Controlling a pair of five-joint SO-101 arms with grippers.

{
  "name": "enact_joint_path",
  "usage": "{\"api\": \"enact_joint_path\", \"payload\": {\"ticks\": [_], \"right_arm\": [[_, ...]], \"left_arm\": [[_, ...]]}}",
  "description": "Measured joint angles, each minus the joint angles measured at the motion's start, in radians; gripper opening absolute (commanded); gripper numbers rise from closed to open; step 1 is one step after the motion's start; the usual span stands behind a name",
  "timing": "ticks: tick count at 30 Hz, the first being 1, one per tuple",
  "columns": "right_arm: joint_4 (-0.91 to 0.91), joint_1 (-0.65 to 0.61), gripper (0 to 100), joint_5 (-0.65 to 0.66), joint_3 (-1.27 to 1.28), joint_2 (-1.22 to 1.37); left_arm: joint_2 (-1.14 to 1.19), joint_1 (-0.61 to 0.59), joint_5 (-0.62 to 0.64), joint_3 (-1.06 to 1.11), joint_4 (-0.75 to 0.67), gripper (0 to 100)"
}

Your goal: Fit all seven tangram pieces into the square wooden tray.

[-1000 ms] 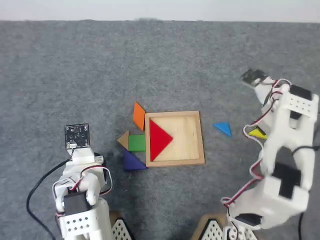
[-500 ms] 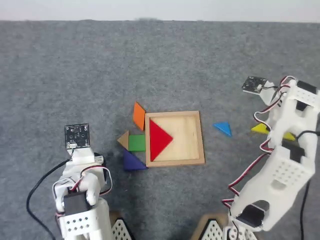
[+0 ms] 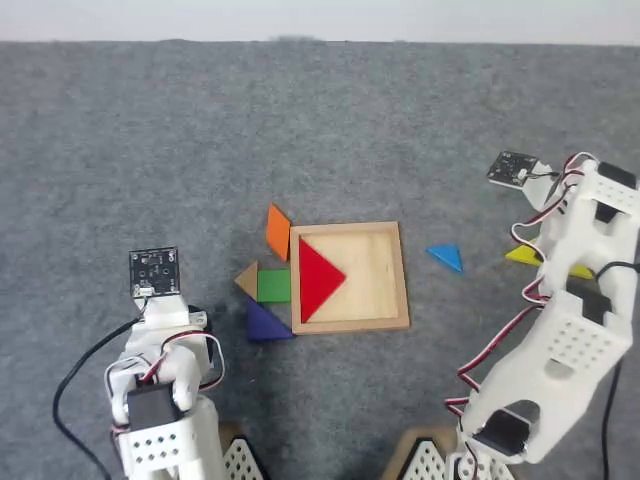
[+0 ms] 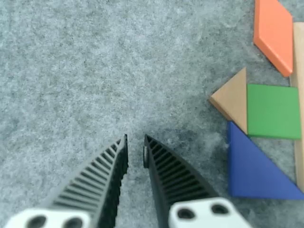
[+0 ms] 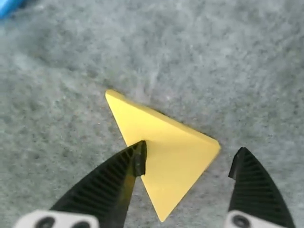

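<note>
I hold my right hand (image 5: 190, 155) open astride the yellow triangle (image 5: 166, 147), flat on the worktop (image 3: 200, 130) right of the tray (image 3: 398, 285); I judge it light, stiff and thin, best pinched across its edges.

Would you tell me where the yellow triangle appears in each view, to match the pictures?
High view: the yellow triangle lies far right, partly under the right arm.
Left wrist view: faces the green square instead.
Right wrist view: yellow triangle at centre, between the right gripper's fingers.
Shared landmark: the light blue triangle, in high and right wrist views.
</note>
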Motion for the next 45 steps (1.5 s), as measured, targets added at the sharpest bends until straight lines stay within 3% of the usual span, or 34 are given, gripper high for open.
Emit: {"api": "enact_joint_path", "payload": {"ticks": [10,18,22,26,35,41,45], "right_arm": [[0.017,0.068,30.1,0.011,0.015,0.021],[0.011,0.084,9.9,0.055,0.04,0.031],[0.009,0.087,5.4,0.029,0.037,0.029],[0.018,0.089,5.1,-0.078,0.037,0.011],[0.299,0.094,5.5,-0.47,0.083,-0.101],[0.405,0.087,6.5,-0.565,0.083,-0.235],[0.41,0.08,18.4,-0.572,0.083,-0.279]], "left_arm": [[0.0,0.0,0.0,0.0,0.0,5],[0.0,0.0,0.0,0.0,0.0,5],[0.0,0.0,0.0,0.0,0.0,5],[0.0,0.0,0.0,0.0,0.0,5],[0.0,0.0,0.0,0.0,0.0,5],[0.0,0.0,0.0,0.0,0.0,5],[0.0,0.0,0.0,0.0,0.0,5]]}}
